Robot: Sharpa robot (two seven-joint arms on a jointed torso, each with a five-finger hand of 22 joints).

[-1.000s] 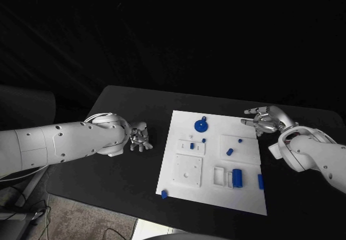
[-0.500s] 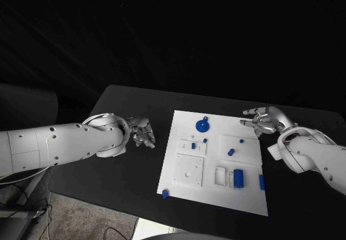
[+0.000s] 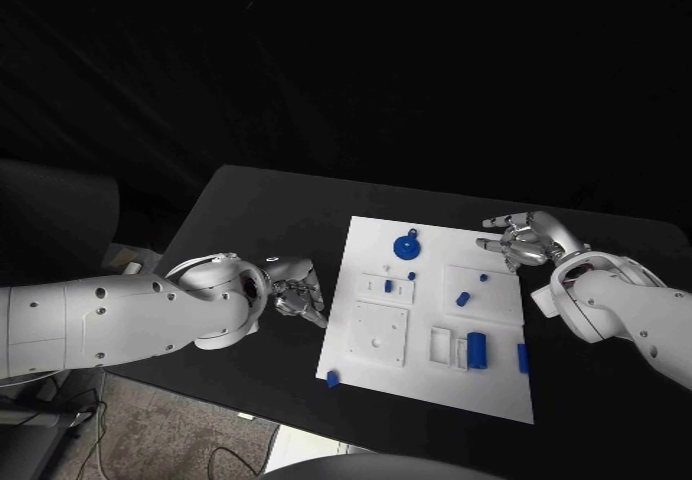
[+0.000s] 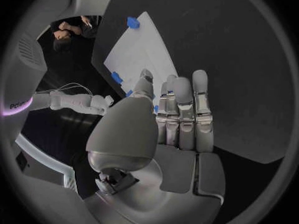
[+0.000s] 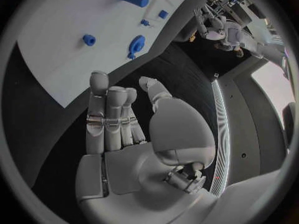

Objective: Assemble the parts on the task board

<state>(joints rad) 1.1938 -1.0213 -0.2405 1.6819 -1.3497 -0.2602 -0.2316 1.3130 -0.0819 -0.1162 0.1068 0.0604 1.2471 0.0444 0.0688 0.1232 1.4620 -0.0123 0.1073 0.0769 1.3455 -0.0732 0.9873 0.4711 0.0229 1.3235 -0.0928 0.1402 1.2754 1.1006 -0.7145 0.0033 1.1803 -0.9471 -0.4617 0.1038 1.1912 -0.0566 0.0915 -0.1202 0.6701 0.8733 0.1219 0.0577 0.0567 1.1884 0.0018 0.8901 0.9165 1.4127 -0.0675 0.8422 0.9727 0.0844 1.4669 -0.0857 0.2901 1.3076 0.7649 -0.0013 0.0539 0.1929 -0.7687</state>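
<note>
1. Head view: the task board (image 3: 433,330) lies flat in the middle of my black table (image 3: 245,220). On it sit a round blue part (image 3: 407,243) near the far edge, a small blue part (image 3: 462,298) toward the right, and a large blue cylinder lying beside the white rectangular frames. Another blue part (image 3: 332,378) lies at the board's near left corner. My left hand (image 3: 296,290) hovers just beside the board's left edge, holding nothing. My right hand (image 3: 522,240) sits at the far right corner, fingers apart, empty.

2. Left wrist view: my left hand (image 4: 177,119) has its fingers straight and side by side, holding nothing, above the dark table with the board (image 4: 140,55) beyond them.

3. Right wrist view: my right hand (image 5: 115,119) is empty with fingers extended, just off the board's (image 5: 69,45) edge.
</note>
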